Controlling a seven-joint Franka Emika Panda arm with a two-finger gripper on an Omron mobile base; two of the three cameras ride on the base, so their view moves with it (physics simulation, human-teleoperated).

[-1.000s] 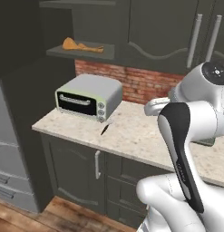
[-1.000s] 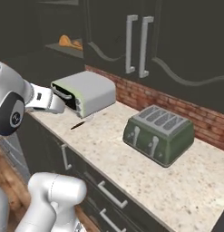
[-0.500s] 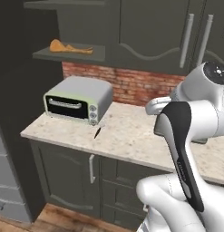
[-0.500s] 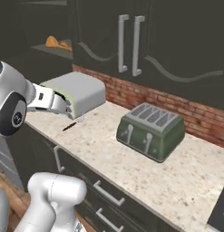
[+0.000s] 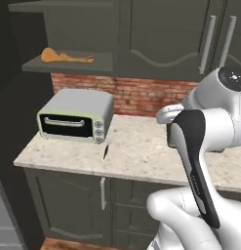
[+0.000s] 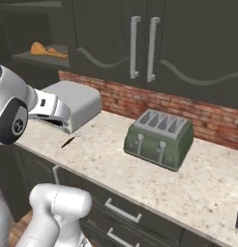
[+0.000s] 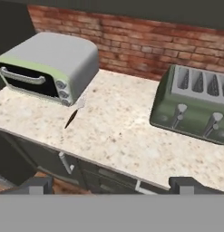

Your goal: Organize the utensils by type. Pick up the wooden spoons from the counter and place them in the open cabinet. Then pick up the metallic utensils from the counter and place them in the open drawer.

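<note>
Hand view: gripper (image 7: 111, 185), jaws wide and empty, hangs above the bench (image 7: 118, 136) edge. A knife (image 7: 73, 114) lies on the bench just beside the toaster oven (image 7: 50, 65); a green toaster (image 7: 195, 106) stands well apart. Spoons (image 5: 66, 57) rest on the cabinet shelf (image 5: 68, 66). Risk: the flat, thin knife may slip from the closing gripper, or the gripper may bump the oven.

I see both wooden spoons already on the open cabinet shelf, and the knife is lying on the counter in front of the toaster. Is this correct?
Not quite. The knife lies on the counter in front of the toaster oven, not the toaster; the hand view shows this. The wooden spoons are indeed on the cabinet shelf.
</note>
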